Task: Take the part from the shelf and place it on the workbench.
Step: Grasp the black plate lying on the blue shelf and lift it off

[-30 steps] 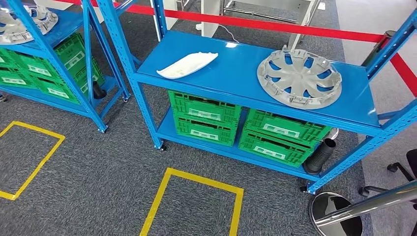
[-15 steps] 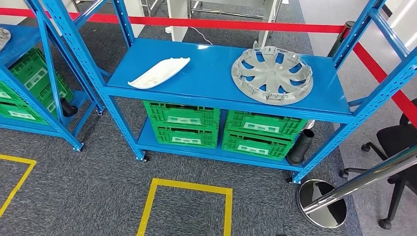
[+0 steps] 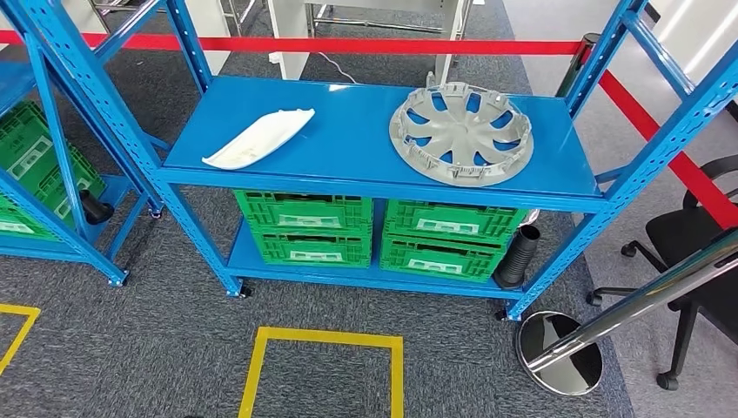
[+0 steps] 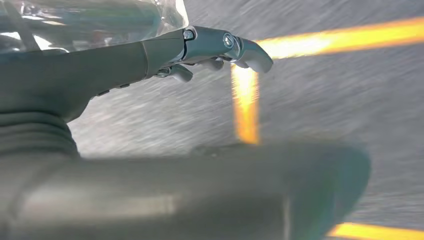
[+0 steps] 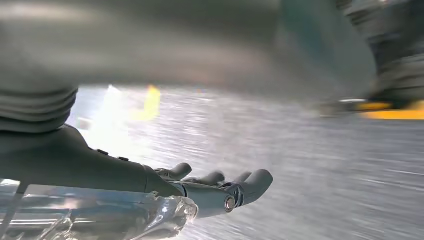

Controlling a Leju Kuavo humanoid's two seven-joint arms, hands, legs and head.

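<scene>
Two candidate parts sit on the blue shelf top deck: a white curved trim panel toward 10 o'clock of the deck and a grey wheel cover toward 2 o'clock, well apart from each other. The task doesn't say which one; both look like thin moulded plastic, so my guess is light, fairly stiff, smooth and a bit slippery. The wheel cover lies inner face up with clip tabs standing round the rim; those tabs look like the fragile bit, so I'd grip across the rim or hook through a spoke opening, not squeeze the tabs. The white panel is long and shallow, probably flexes if lifted from one tip; better to take it near mid-length along an edge. Left hand hangs over grey carpet with yellow floor tape, fingers loosely extended, nothing in it. Right hand is likewise empty, fingers slightly apart. Green crates and a black ribbed hose are on the lower deck. Neither part has been touched yet.
</scene>
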